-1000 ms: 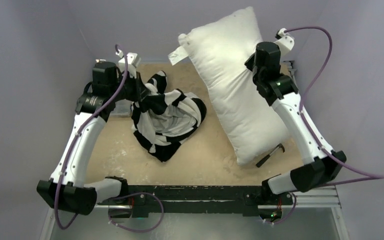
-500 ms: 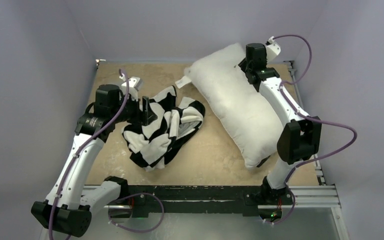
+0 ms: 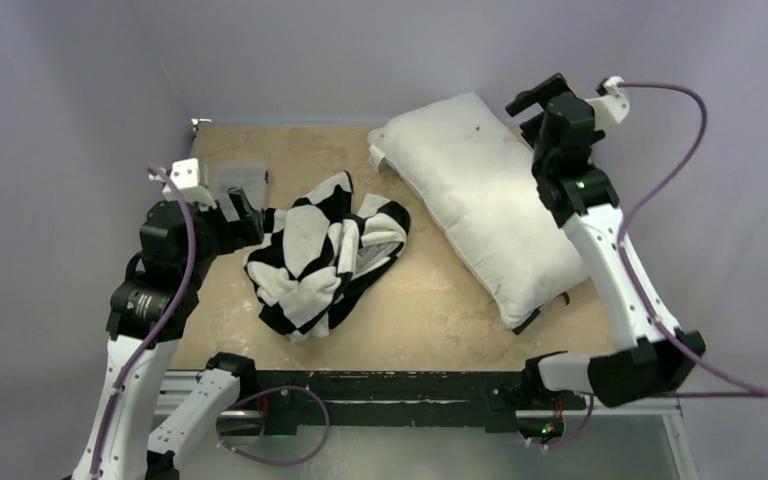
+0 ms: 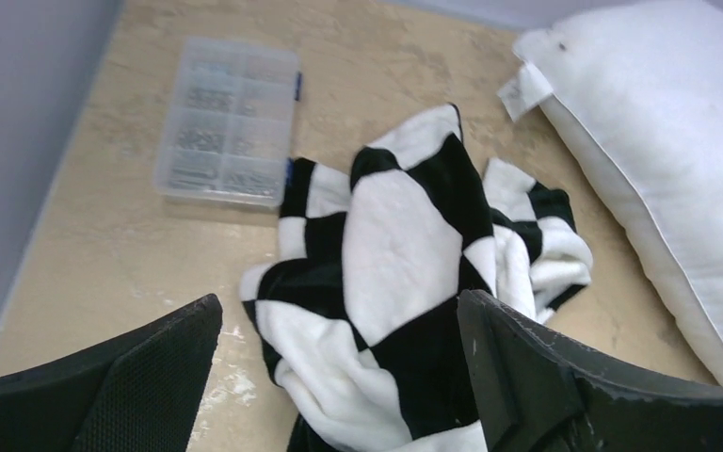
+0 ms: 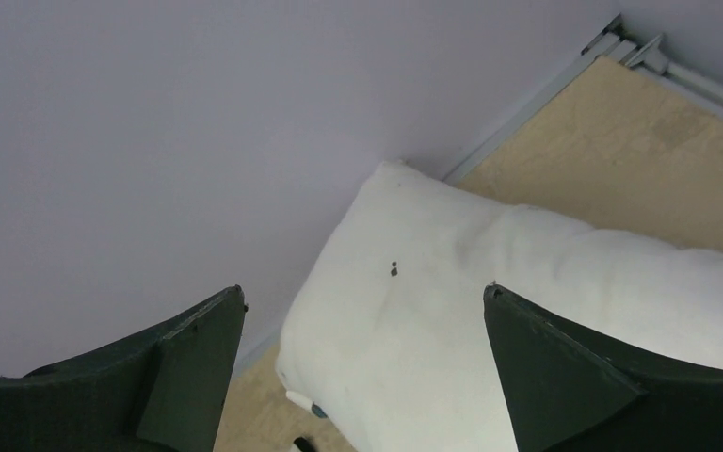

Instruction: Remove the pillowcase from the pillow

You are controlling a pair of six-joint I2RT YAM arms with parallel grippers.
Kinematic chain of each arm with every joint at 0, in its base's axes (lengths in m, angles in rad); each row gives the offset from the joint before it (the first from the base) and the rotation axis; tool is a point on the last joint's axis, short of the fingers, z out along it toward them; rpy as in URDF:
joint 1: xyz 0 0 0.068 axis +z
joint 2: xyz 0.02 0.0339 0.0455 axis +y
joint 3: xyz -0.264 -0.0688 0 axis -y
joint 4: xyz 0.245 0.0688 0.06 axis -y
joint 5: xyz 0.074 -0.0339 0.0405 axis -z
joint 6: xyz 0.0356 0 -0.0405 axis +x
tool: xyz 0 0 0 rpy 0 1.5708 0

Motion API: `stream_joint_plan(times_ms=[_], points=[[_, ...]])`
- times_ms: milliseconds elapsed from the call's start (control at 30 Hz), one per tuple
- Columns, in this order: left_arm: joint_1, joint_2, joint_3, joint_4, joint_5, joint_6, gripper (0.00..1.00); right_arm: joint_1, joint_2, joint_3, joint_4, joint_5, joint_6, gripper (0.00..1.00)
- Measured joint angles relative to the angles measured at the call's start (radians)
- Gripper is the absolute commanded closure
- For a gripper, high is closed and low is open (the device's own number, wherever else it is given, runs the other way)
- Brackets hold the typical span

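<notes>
Found left pincer released, above crumpled black-and-white checkered fabric pillowcase at 9 o'clock on tan bench. Found plump plain white stuffed pillow wholly uncovered at 2 o'clock, right pincer released over it. Judged removal complete, nothing left. Counted: one clear plastic compartment box, one pillowcase, one pillow, two pincers.

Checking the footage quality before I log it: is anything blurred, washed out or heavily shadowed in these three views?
Top external: soft even light, sharp, no harsh shadows on the table. Left wrist: pillowcase crisp, pillow slightly overbright. Right wrist: pillow bright with little texture, the right gripper a dark silhouette.
</notes>
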State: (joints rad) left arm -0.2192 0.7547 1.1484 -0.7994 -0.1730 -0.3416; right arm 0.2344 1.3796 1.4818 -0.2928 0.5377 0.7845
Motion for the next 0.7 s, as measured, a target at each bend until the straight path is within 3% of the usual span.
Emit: stream_joint_plan(times_ms=[400,700], points=[[0.000,-0.193,0.043,-0.079,-0.288,-0.014,0.01,0.000,-0.488,-0.195,-0.068,0.202,-0.006,0.01],[0.000,-0.350,0.062,-0.116,-0.404,-0.025,0.01,0.000,-0.795,-0.306,-0.083,0.270,-0.016,0.01]])
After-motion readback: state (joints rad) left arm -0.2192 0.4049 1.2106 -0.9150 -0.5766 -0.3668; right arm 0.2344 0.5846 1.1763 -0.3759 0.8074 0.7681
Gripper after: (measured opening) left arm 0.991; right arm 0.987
